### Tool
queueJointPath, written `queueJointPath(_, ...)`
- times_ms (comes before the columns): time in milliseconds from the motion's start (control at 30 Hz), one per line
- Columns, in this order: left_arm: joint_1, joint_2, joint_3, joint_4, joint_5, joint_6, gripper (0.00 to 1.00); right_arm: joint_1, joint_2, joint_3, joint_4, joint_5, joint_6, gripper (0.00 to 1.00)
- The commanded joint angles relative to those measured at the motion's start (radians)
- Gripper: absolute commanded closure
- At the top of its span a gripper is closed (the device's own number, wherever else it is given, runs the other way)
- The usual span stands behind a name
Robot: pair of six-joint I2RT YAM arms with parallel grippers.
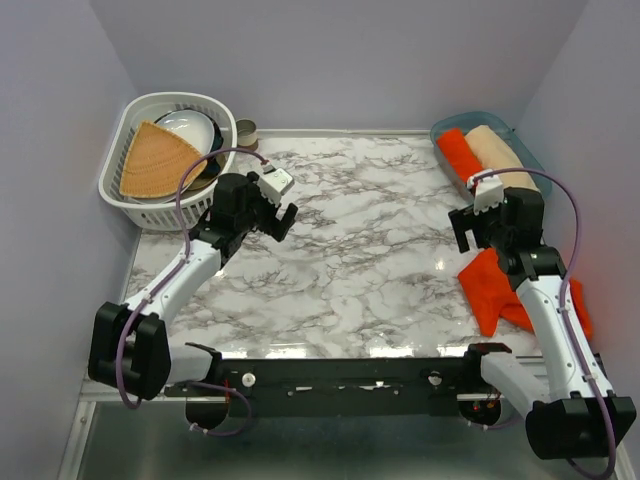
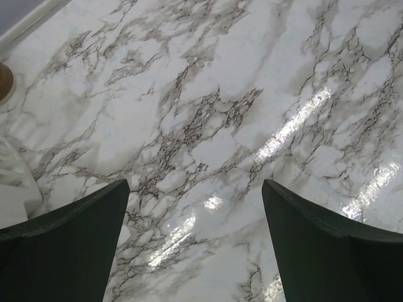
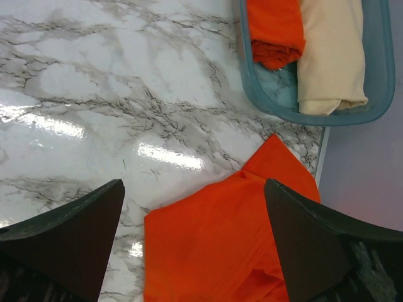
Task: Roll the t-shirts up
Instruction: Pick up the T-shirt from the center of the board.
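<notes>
loose t-shirt (image 1: pixel 487 292): orange-red, creased, lower right | rolled t-shirt (image 1: pixel 455 150): upper-right tray (image 3: pixel 327 118) | left gripper (image 2: pixel 195 185), right gripper (image 3: pixel 194 185): wide, empty

The left arm (image 1: pixel 185 275) and right arm (image 1: pixel 558 335), at the left and right of the overhead view, have white link shells between chunky black joint housings. A thin purple cable (image 1: pixel 236 150) loops along each, and a small white camera box (image 1: pixel 276 181) caps each wrist. A black base rail (image 1: pixel 340 375) dotted with small pale bolts joins them along the bottom. The left gripper (image 1: pixel 278 222) and right gripper (image 1: pixel 467 236) are black, their fingers (image 2: pixel 63 251) dark tapering wedges in the wrist views.
</notes>
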Motion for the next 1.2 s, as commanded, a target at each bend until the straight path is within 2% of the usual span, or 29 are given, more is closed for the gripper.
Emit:
queueJointPath(0,-0.013,0.052,0.08,-0.094,-0.015,-0.061,0.01,0.001,0.001,-0.003,-0.093,-0.04,-0.101,0.0)
queueJointPath(100,-0.015,0.049,0.077,-0.099,0.004,-0.039,0.01,0.001,0.025,0.008,-0.127,-0.065,-0.203,0.0)
queueJointPath(200,-0.02,0.039,0.062,-0.08,-0.034,-0.039,0.01,0.001,0.124,0.051,-0.124,0.032,-0.16,0.0)
queueJointPath(300,-0.02,0.028,0.066,-0.094,0.01,0.025,0.01,0.0,0.182,0.052,-0.078,0.116,-0.135,0.02)
queueJointPath(500,-0.02,0.034,0.128,-0.154,0.036,0.021,0.02,-0.011,0.289,0.074,-0.141,0.184,-0.117,0.12)
queueJointPath(600,-0.02,0.036,0.132,-0.172,0.03,0.033,0.01,-0.054,0.318,0.045,-0.132,0.166,-0.123,0.14)
queueJointPath(867,-0.02,-0.029,0.065,-0.163,0.01,0.071,0.02,-0.056,0.433,-0.063,-0.124,0.104,-0.261,0.21)
queueJointPath(1033,-0.02,-0.073,-0.002,-0.129,-0.019,0.076,0.02,-0.056,0.502,-0.121,-0.032,0.103,-0.365,0.2)
queueJointPath(1100,-0.02,-0.081,-0.032,-0.102,-0.025,0.065,0.02,-0.056,0.575,-0.11,-0.015,0.121,-0.375,0.19)
queueJointPath(1167,-0.02,-0.092,-0.041,-0.088,-0.028,0.056,0.02,-0.056,0.625,-0.073,-0.023,0.13,-0.384,0.26)
